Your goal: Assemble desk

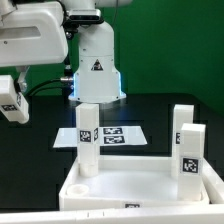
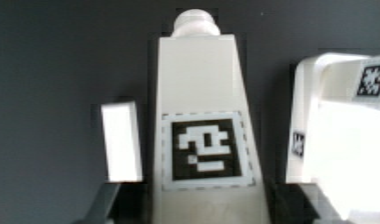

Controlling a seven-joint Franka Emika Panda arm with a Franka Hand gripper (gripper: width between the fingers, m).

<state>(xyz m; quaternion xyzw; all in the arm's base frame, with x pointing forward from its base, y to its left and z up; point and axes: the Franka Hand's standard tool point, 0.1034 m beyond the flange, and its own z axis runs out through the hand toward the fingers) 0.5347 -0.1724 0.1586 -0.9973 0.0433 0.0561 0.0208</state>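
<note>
1 leg (image 2: 201, 110) | clamped between fingers (image 2: 112, 140) | arm raised, exterior view's left

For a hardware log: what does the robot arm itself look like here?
The arm is glossy white with rounded, bulky casings and joints. Its base bears a black triangular warning mark and glows blue at the bottom. The fingers look pale and flat.

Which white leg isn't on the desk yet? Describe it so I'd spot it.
Find the big white desk top in front, three legs standing on it. The fourth leg hangs at the exterior view's left, in the gripper. It alone is off the desk.
</note>
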